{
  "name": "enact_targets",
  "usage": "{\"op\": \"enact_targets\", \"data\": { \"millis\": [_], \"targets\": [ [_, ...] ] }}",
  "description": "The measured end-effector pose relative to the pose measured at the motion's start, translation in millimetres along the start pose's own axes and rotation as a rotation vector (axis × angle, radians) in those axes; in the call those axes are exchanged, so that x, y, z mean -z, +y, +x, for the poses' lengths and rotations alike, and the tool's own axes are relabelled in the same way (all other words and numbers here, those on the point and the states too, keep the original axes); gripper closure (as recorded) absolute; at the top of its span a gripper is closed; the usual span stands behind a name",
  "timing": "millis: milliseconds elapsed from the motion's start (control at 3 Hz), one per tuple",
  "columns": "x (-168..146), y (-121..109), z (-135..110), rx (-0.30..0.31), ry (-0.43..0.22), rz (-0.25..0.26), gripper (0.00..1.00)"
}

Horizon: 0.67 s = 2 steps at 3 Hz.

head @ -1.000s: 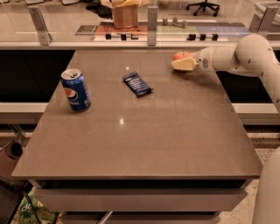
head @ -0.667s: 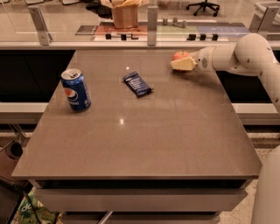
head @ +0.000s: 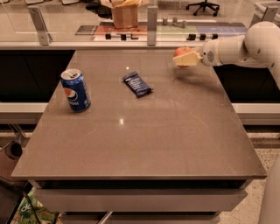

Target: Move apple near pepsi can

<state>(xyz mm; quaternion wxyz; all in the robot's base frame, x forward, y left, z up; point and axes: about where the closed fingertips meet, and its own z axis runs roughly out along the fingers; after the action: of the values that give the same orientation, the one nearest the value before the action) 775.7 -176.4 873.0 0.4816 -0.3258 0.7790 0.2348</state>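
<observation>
1. Grip: your end effector (head: 184, 59) is clenched on the apple (head: 182, 51) and covers the fruit's middle, so you see red above and below it.
2. You find the apple at the far right of the desk (head: 153, 144), close to the back edge. It hangs just above the surface.
3. Your white arm (head: 236, 46) comes in from the right edge of the view, roughly level and pointing left.
4. Your pepsi can (head: 76, 90) stands upright on the left side of the desk, near the left edge and well apart from the apple.
5. Between the two, towards the middle of the desk, you see a flat dark blue packet (head: 137, 84) lying at a slant and touching neither.
6. Beyond the desk's back edge you see a brown box (head: 124, 13).
</observation>
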Motion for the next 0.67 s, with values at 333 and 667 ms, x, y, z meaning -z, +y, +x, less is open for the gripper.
{"op": "enact_targets", "data": {
  "millis": [333,667],
  "targets": [
    [15.5,21.2,-13.8,0.026,0.004,-0.006,1.00],
    [24.0,49.8,-22.9,0.059,0.005,0.010,1.00]
  ]
}}
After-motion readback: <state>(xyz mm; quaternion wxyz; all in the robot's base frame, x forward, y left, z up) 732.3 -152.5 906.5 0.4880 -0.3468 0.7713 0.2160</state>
